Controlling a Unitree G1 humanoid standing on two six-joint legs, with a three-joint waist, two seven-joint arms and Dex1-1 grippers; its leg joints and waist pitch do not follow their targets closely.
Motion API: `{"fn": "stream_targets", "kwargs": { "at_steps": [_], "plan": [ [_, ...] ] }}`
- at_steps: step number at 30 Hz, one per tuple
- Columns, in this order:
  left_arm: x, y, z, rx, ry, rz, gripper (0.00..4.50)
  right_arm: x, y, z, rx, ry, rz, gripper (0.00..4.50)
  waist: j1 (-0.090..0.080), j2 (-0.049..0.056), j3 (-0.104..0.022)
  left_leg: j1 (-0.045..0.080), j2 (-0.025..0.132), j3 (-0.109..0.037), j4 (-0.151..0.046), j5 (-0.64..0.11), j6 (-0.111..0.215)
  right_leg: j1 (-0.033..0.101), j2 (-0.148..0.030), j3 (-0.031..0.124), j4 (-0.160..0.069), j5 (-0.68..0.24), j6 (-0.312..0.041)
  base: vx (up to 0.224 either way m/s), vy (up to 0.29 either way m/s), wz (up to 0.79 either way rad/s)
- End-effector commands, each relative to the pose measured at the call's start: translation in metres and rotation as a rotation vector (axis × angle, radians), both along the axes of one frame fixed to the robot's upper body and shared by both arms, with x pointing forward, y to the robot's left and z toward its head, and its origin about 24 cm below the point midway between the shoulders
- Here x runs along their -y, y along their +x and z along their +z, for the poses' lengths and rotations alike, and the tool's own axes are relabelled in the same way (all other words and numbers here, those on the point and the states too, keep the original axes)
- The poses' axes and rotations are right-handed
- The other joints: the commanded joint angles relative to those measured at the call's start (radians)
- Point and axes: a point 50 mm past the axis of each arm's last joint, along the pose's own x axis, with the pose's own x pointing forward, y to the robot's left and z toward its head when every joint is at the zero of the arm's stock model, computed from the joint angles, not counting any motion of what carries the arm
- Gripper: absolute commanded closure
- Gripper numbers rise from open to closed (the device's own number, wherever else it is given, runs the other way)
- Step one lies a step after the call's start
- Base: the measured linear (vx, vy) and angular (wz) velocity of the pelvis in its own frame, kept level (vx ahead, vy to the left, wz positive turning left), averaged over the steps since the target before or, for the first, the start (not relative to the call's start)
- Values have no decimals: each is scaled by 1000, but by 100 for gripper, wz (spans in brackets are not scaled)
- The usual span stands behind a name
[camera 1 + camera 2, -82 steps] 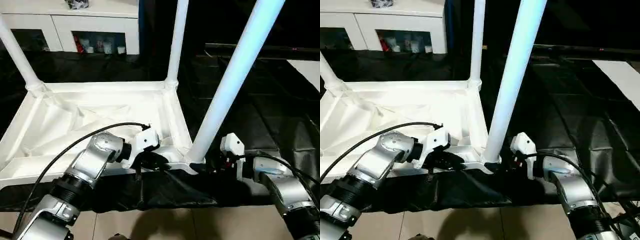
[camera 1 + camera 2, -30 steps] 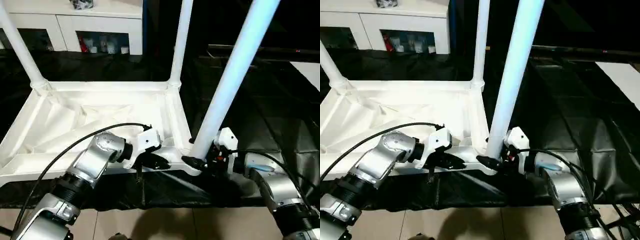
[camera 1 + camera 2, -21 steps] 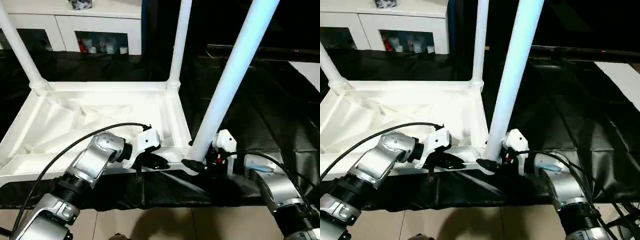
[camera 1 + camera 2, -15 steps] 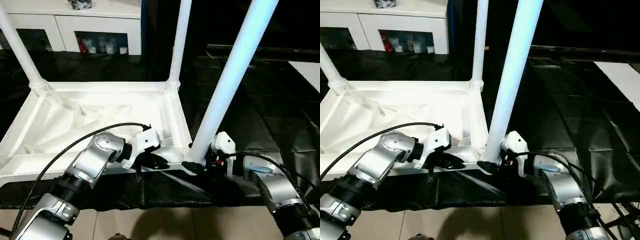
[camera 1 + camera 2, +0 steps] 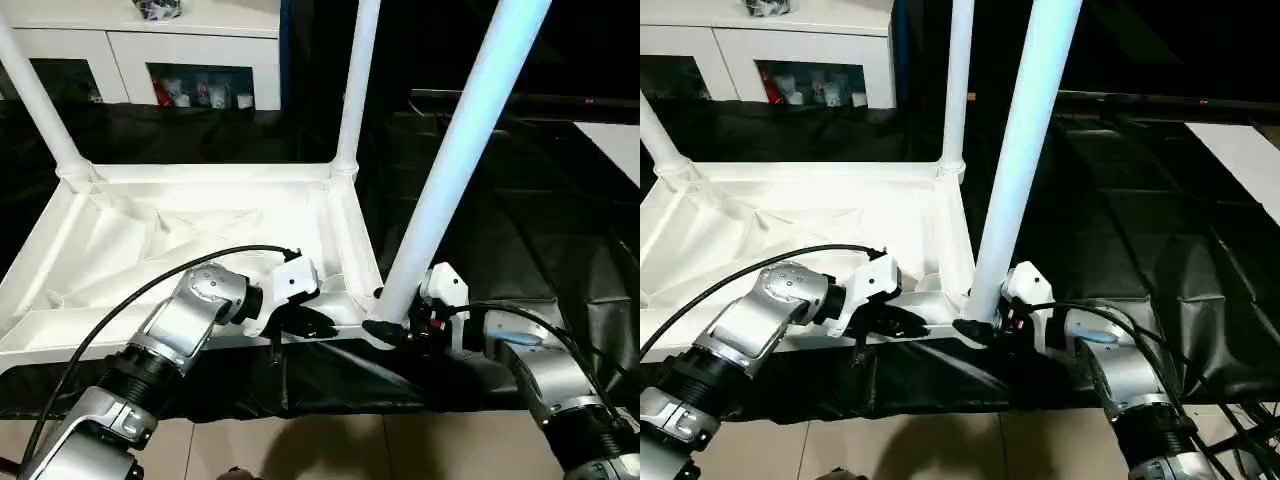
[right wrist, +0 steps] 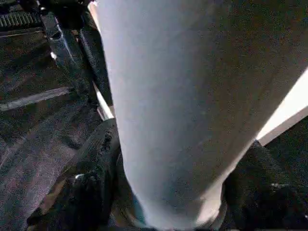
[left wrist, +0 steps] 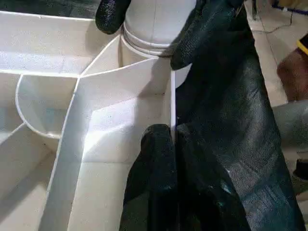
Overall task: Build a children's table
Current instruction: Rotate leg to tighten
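While the left tool (image 5: pixel 310 325) pinches the tabletop's rim (image 5: pixel 200 340), the right tool (image 5: pixel 392 330) clasps a leg (image 5: pixel 440 190).

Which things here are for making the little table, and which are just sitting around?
For the table:
- white table top, lying upside down
- near leg at its corner
- two far legs

Just sitting around:
- white cabinet
- black sheet under everything

Both silver forearms reached toward the near leg (image 5: pixel 440 190). The left gripper (image 5: pixel 312 325) was pinched shut on the tabletop's near rim (image 7: pixel 172 103) beside it; the right gripper (image 5: pixel 388 330) straddled the leg's base, one finger (image 6: pixel 96 185) on each side.
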Motion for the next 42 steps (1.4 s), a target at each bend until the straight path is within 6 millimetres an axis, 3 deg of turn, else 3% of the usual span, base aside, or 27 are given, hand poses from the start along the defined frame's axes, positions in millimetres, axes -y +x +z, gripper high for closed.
{"fn": "stream_targets", "kwargs": {
  "at_steps": [1, 8, 9, 10, 11, 13, 15, 17, 21, 22, 23, 28, 33, 35, 39, 40, 42],
  "plan": [
    [5, 5, -3, 13, 18, 43, 450, -5, -1, -2, -20, 26, -25, 187, 1, -6, -52, 18, 52, -23, -69, -274, 18, 25, -56, 36, -73, -272, -212, 0, 0, 0],
    [23, 13, -6, 47, 17, 119, 450, -15, 7, -15, -32, 8, -203, 188, -2, -8, -48, 22, 51, -28, -74, -335, -14, 17, -60, 36, -87, -393, -174, 0, 0, 0],
    [33, 16, -7, 57, 10, 151, 450, -18, 14, -17, -40, 18, -297, 188, -3, -8, -48, 23, 51, -30, -76, -351, -20, 16, -61, 35, -90, -419, -166, 0, 0, 0],
    [55, 20, -8, 67, -11, 200, 450, -26, 27, -21, -56, 24, -491, 188, -7, -7, -46, 23, 50, -31, -78, -356, -32, 11, -60, 35, -92, -433, -160, 0, 0, 0],
    [60, 21, -9, 71, -14, 210, 450, -28, 30, -22, -66, 25, -532, 188, -12, -6, -45, 25, 48, -30, -77, -368, -42, 7, -59, 34, -92, -447, -161, 0, 0, 0],
    [75, 22, -9, 79, -18, 222, 450, -32, 38, -24, -107, 35, -655, 188, -15, -7, -49, 26, 46, -39, -79, -395, -60, 11, -64, 29, -98, -496, -136, 0, 0, 0],
    [81, 21, -10, 83, -20, 212, 450, -35, 40, -24, -121, 62, -683, 188, -15, -7, -50, 25, 47, -39, -79, -402, -55, 11, -65, 30, -101, -487, -130, 0, 0, 0],
    [101, 15, -10, 97, -29, 147, 450, -48, 44, -19, -123, 123, -704, 188, -14, -4, -53, 24, 47, -35, -80, -382, -39, 10, -60, 33, -99, -389, -141, 0, 0, 0],
    [103, 16, -11, 126, -12, 101, 450, -50, 43, -17, -83, 119, -697, 188, -11, -4, -54, 21, 47, -32, -80, -376, -29, 15, -58, 33, -94, -340, -155, 0, 0, 0],
    [101, 17, -11, 134, -6, 100, 450, -48, 43, -17, -85, 131, -701, 133, -10, -2, -53, 22, 47, -32, -81, -381, -28, 15, -58, 33, -95, -345, -154, 0, 0, 0],
    [100, 18, -12, 140, -2, 100, 450, -47, 43, -17, -87, 139, -707, 119, -9, -3, -53, 24, 47, -32, -81, -387, -29, 13, -58, 34, -96, -352, -153, 0, 0, 0],
    [89, 22, -15, 165, 33, 96, 450, -36, 37, -15, -5, 76, -670, 75, 0, -4, -50, 29, 50, -34, -83, -413, -32, 9, -62, 35, -104, -409, -137, 0, 0, 0],
    [80, 28, -15, 186, 43, 101, 450, -15, 20, -6, 87, 19, -516, 71, 8, -5, -50, 22, 52, -33, -84, -392, -13, 15, -62, 37, -100, -379, -130, 0, 0, 0],
    [77, 30, -14, 198, 45, 93, 450, 2, 11, -1, 99, 14, -464, 71, 14, -9, -50, 20, 52, -32, -82, -373, 0, 20, -62, 37, -102, -370, -122, 0, 0, 0],
    [72, 34, -10, 224, 40, 70, 450, 43, -7, 12, 131, -9, -410, 71, 30, -11, -54, 20, 55, -29, -76, -324, 33, 25, -62, 39, -95, -284, -140, 0, 0, 0],
    [72, 35, -10, 232, 38, 66, 450, 50, -10, 14, 138, -16, -410, 71, 26, -13, -54, 10, 54, -30, -76, -299, 46, 31, -62, 37, -89, -241, -154, 0, 0, 0],
    [70, 36, -9, 237, 36, 61, 450, 64, -15, 18, 138, -26, -415, 71, 23, -14, -56, 7, 52, -29, -72, -275, 56, 32, -62, 34, -85, -217, -169, 0, 0, 0]
  ]
}}
